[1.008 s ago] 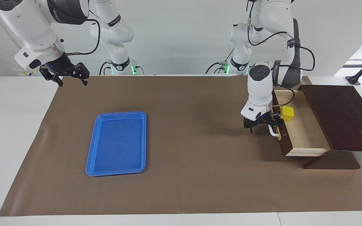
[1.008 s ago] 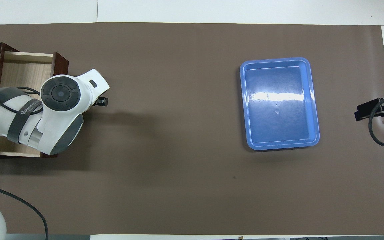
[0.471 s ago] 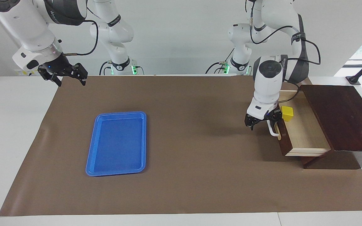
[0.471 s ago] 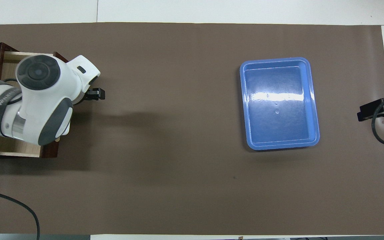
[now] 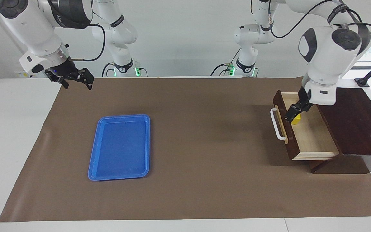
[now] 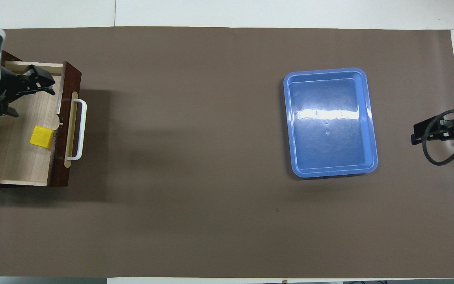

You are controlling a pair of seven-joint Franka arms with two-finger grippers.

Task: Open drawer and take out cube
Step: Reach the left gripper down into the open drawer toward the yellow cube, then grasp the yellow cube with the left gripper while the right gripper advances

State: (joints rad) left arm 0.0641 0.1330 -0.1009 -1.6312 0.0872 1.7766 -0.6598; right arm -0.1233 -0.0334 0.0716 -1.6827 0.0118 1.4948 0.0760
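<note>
Yellow cube (image 6: 41, 137) sat inside the pulled-out drawer (image 6: 22, 165), near its white handle (image 6: 78, 129). Left gripper (image 5: 294, 112) hung over the drawer with fingers wide, holding nothing. Right gripper (image 5: 74, 79) waited, fingers wide, beside the blue tray (image 5: 120, 147).

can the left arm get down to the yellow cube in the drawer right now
Probably yes. The drawer is pulled out, so the cube lies uncovered on its floor beside the front panel. The left tool hangs open over the drawer with nothing between. The panel close beside the cube may crowd one finger.
</note>
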